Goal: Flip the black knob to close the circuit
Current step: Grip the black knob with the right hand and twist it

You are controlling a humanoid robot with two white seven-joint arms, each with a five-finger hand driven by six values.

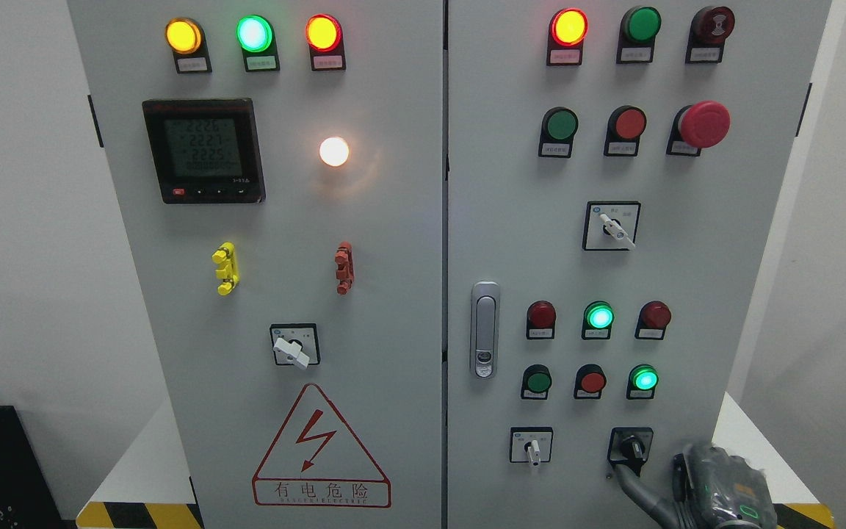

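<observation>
- Grey cabinet, two doors, fills the head view.
- Left door: amber, green and red lamps lit along the top; meter showing digits; white lamp lit beside it; white selector above the warning triangle.
- Right door: red lamp lit top left; red mushroom button; latch near the left edge.
- Black knob sits at the bottom right of the right door, to the right of a small white selector.
- Right hand enters from the lower right corner; one grey finger reaches up, tip just below the knob. Contact unclear.
- Other fingers blurred; cannot tell whether apart or curled.
</observation>
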